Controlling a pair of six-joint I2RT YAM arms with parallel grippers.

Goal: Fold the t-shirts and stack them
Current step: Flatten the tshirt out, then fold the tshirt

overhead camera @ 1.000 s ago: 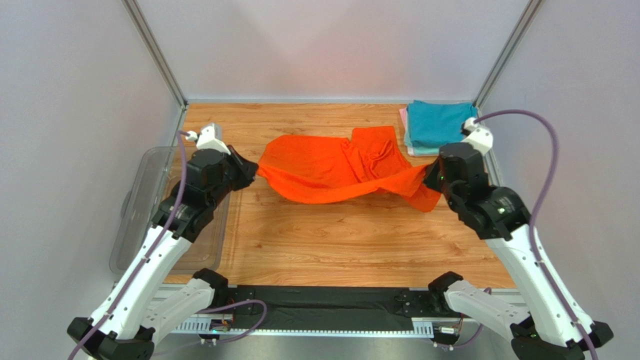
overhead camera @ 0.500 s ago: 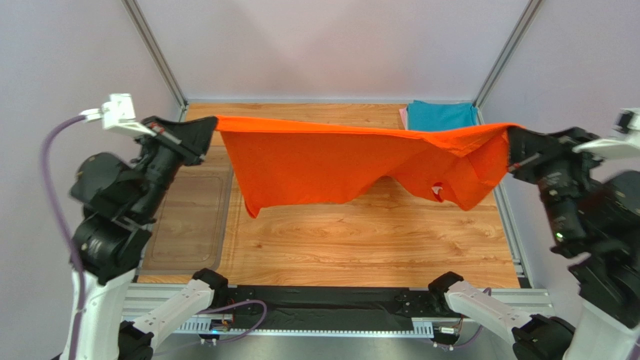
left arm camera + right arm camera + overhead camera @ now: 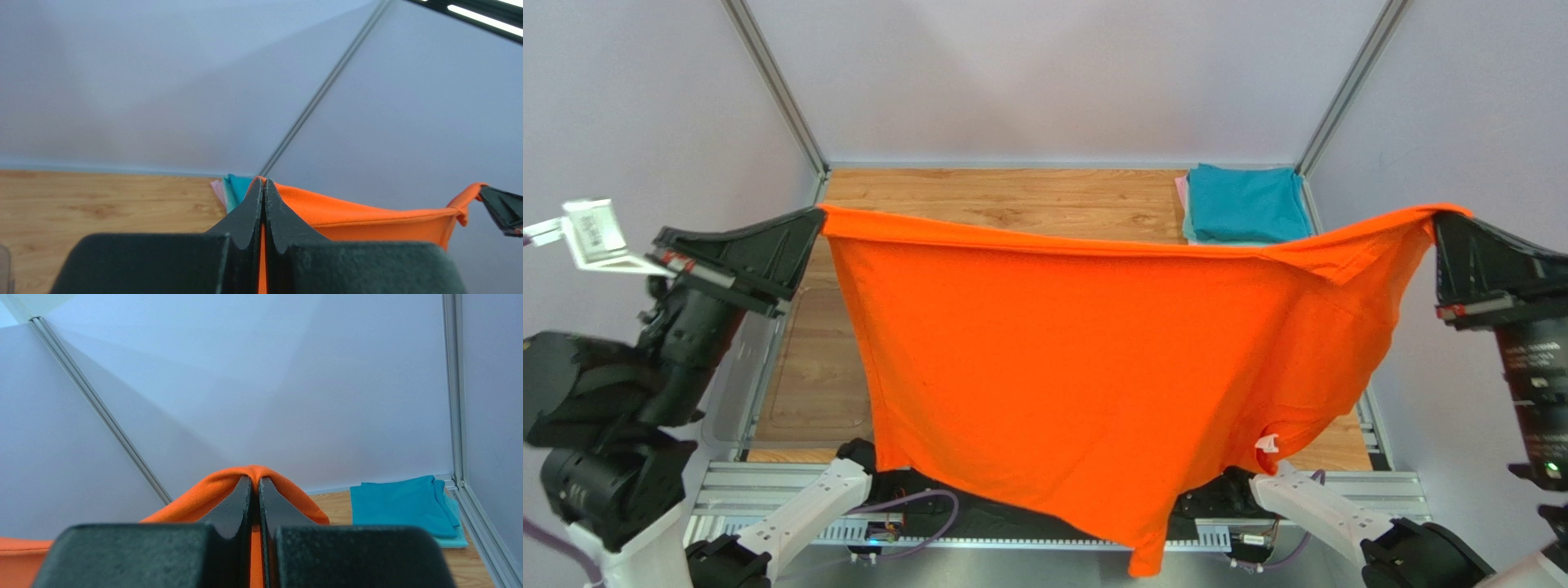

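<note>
The bright orange t-shirt (image 3: 1100, 368) hangs spread wide in the air between my two grippers, high above the table. Its small white neck label (image 3: 1265, 444) shows near the lower right hem. My left gripper (image 3: 815, 218) is shut on the shirt's left top corner; orange cloth (image 3: 368, 214) shows between its jaws in the left wrist view. My right gripper (image 3: 1441, 221) is shut on the right top corner, with orange cloth (image 3: 209, 490) draped over its jaws. A folded teal t-shirt (image 3: 1247, 202) tops a stack at the back right, over mint and pale pink edges (image 3: 1184, 202).
The wooden table (image 3: 1014, 196) is mostly hidden behind the hanging shirt. The clear plastic tub (image 3: 756, 368) lies along the left edge, partly hidden by my left arm. Frame posts (image 3: 775, 86) stand at the back corners. The stack also shows in the right wrist view (image 3: 405, 505).
Both grippers have risen and moved apart toward the camera, lifting the orange shirt from a sagging, partly folded drape between them to a fully spread hanging sheet.
</note>
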